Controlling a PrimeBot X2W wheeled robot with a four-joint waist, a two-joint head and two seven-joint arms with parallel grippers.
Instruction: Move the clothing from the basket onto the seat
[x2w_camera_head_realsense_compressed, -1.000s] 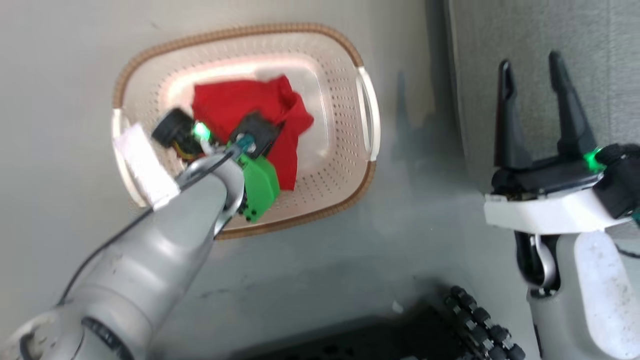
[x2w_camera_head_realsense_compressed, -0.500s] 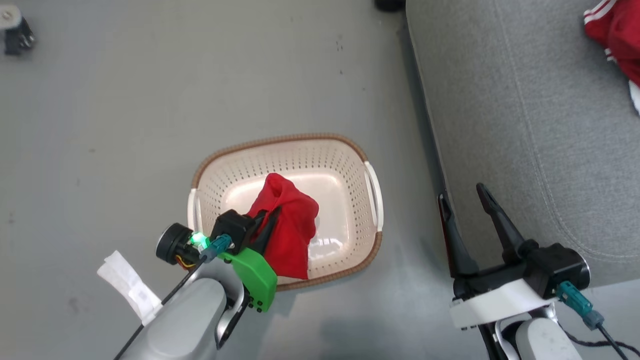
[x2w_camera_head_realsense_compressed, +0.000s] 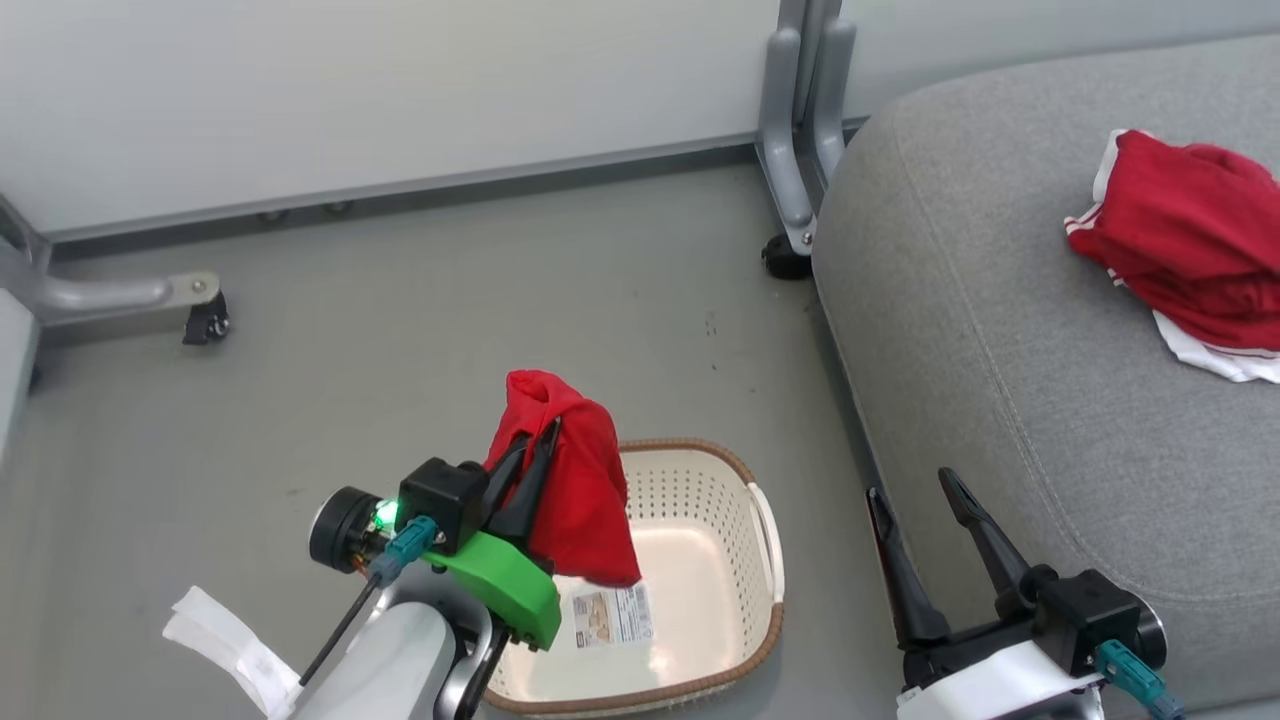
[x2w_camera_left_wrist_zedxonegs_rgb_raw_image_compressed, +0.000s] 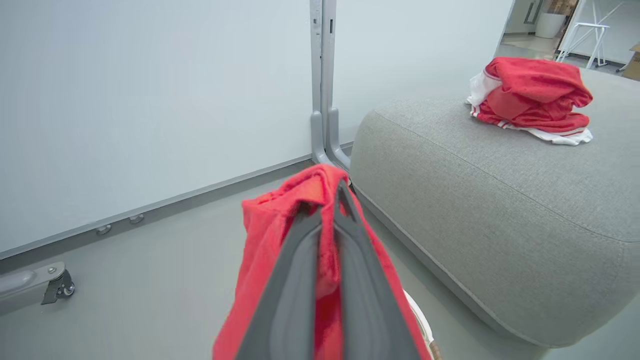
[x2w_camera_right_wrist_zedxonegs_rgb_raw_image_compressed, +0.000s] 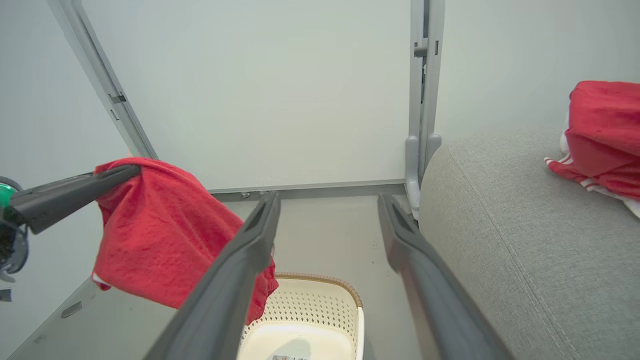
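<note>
- Head view: left gripper (x2w_camera_head_realsense_compressed: 537, 442) clamps a bright red fabric garment (x2w_camera_head_realsense_compressed: 585, 500) above the cream perforated plastic basket (x2w_camera_head_realsense_compressed: 745, 590).
- Left wrist view: second red white-trimmed garment (x2w_camera_left_wrist_zedxonegs_rgb_raw_image_compressed: 532, 95) lies on the grey woven seat (x2w_camera_left_wrist_zedxonegs_rgb_raw_image_compressed: 475, 200).
- Right wrist view: right gripper (x2w_camera_right_wrist_zedxonegs_rgb_raw_image_compressed: 327, 200) gapes, empty.

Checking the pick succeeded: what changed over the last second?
The left pincer, shut on the red garment, raised it off the bottom of the basket; it now hangs over the basket. Unchanged: right pincer open and empty, second garment lying on the seat.
</note>
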